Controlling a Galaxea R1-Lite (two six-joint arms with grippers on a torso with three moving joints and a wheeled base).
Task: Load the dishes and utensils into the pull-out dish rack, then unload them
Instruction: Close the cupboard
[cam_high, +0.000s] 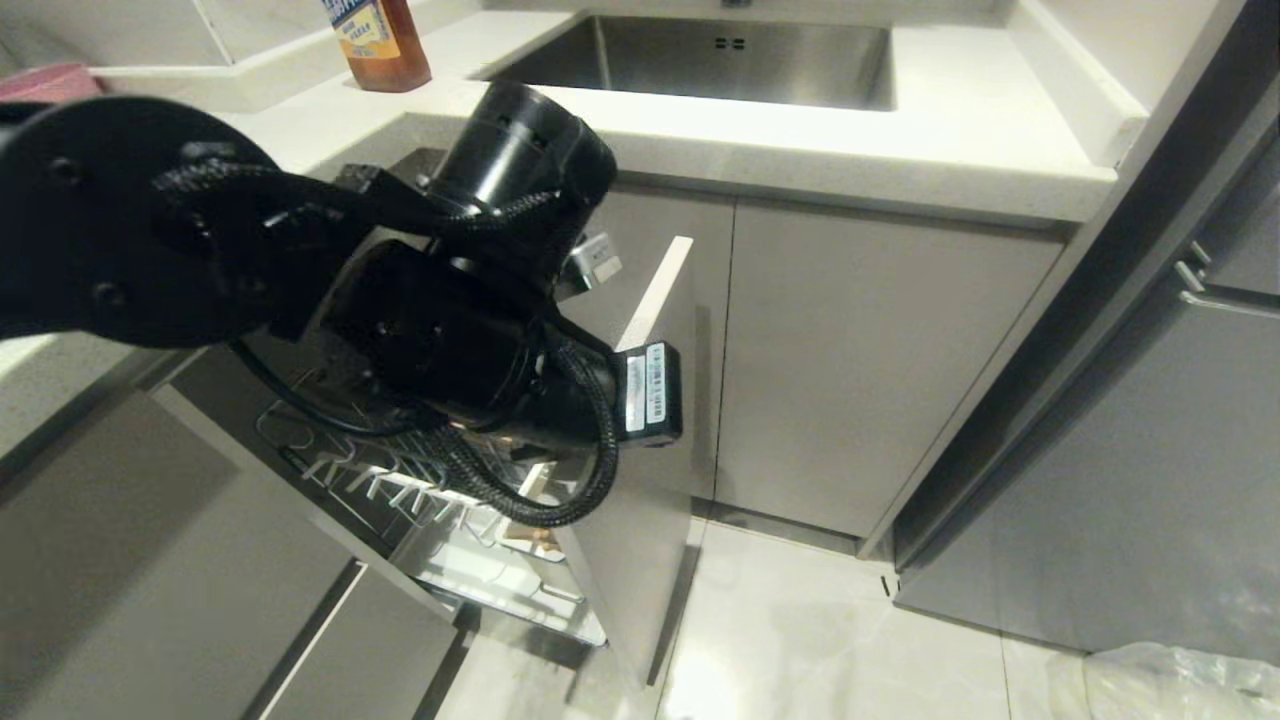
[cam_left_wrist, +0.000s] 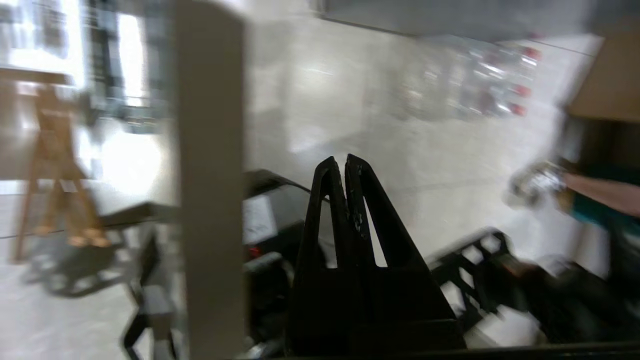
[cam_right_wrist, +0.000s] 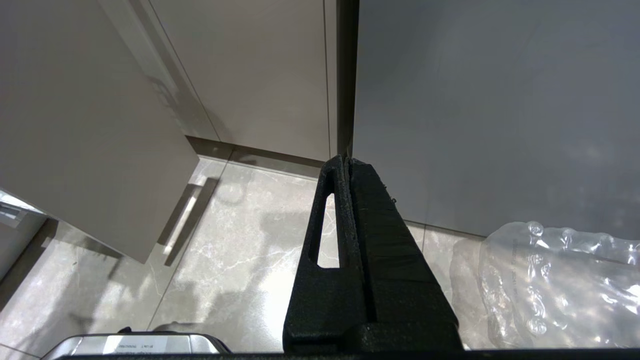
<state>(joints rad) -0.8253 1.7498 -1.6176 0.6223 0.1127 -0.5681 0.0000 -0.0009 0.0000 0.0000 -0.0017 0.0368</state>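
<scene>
- So the pull-out dish rack (cam_high: 440, 520) sits in the lower left-centre of the head view, drawer pulled out, pale grey drawer front (cam_high: 640, 460) standing open toward the middle of the frame.
- What shows of the rack: chrome wire and a row of white-tipped prongs (cam_high: 385, 485), plus a bit of the orange-brown wooden strip (cam_high: 535, 540). Most of it is hidden behind the arm.
- Count of dishes and utensils in view: one. A pink bowl is partly in view on the worktop at the left edge; no plate, chopsticks or spoon in any view, though the arm may be covering part of the basket.
- The left arm (cam_high: 440, 330) fills the left and centre of the head view, right over the rack. Its left gripper (cam_left_wrist: 345, 162) has the jaws clenched together on nothing, tips touching, pointing out over the floor past a pale panel edge.
- The right gripper (cam_right_wrist: 346, 162) is parked low near the floor, jaws also closed and empty, cabinet doors behind it and a clear plastic bag (cam_right_wrist: 555, 285) beside it.
- My read: it's between steps, rack open and no item in hand. Next move probably means reaching for a dish, which calls for opening those jaws first.
- Up top: one worktop (cam_high: 900, 140), one sink (cam_high: 720, 60), one orange bottle (cam_high: 380, 40), one pink bowl.
</scene>
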